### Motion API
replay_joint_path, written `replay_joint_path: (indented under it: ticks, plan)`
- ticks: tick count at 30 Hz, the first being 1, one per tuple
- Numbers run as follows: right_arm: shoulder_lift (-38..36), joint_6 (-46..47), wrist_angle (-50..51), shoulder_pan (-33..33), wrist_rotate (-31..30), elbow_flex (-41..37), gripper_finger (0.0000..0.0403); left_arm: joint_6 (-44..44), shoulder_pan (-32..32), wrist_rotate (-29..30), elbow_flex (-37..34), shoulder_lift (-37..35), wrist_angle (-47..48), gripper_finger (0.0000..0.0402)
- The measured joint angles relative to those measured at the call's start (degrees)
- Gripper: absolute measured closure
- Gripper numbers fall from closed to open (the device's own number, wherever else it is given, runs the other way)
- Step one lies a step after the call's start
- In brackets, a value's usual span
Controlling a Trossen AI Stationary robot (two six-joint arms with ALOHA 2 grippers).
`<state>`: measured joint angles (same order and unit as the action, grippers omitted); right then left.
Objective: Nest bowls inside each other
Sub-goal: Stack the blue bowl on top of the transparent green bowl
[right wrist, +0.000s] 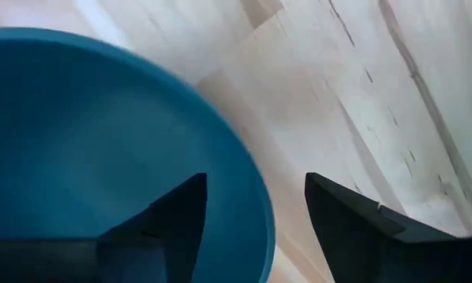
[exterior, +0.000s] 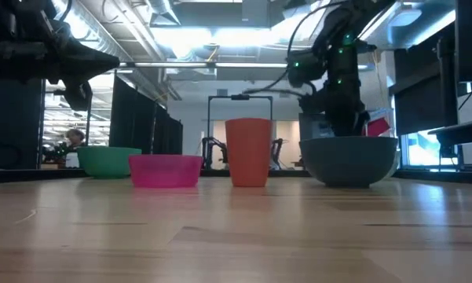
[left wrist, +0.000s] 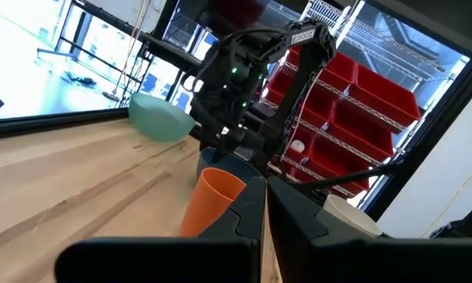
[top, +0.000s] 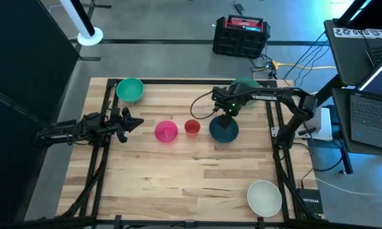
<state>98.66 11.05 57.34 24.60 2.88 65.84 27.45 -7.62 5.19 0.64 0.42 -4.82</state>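
Across the middle of the table stand a pink bowl (top: 166, 131), a small red cup (top: 192, 128) and a dark teal-blue bowl (top: 224, 131), all upright on their bases. My right gripper (top: 227, 116) points down over the teal bowl's far rim. It is open: one finger stands inside the bowl (right wrist: 102, 141) and one outside, with the rim between them untouched. A green bowl (top: 130, 90) sits at the far left. A second green bowl (top: 245, 83) shows partly behind the right arm. A white bowl (top: 264, 197) sits near right. My left gripper (top: 132, 122) waits shut at the left.
The red cup (exterior: 248, 152) stands close to the teal bowl (exterior: 349, 161), on its left. Black frame rails (top: 274, 114) run along the table's left, right and far edges. Bare wood lies across the near half of the table, left of the white bowl.
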Motion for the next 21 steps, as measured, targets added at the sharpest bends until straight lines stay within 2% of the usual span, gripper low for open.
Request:
replay_joint_path:
  ticks: [2, 5, 6, 12, 14, 21]
  plan:
    - [1.11, -0.67, -0.33, 0.0, -0.29, 0.0, 0.0242, -0.49, 0.0, 0.0, 0.0, 0.0, -0.03, 0.0402]
    - [1.71, -2.19, -0.8, 0.14, -0.04, -0.02, 0.0359, -0.51, 0.0, 0.0, 0.0, -0.01, -0.08, 0.0402]
    - [1.67, -2.75, -0.9, 0.15, 0.09, -0.02, 0.038, -0.51, 0.0, 0.0, 0.0, -0.01, -0.08, 0.0402]
    - [-1.19, -2.45, 3.22, 0.17, 0.6, 0.54, 0.0401, -0.88, 0.0, 0.0, 0.0, -0.02, -0.08, 0.0402]
    - [-3.21, -2.49, 5.54, 0.54, -1.52, 2.47, 0.0402, -0.88, 0.0, 0.0, 0.0, 0.0, -0.08, 0.0402]
    - [-7.23, -2.17, 8.28, 15.02, -7.46, 5.83, 0.0402, -0.47, -0.01, 0.0, 0.0, -0.02, -0.14, 0.0402]
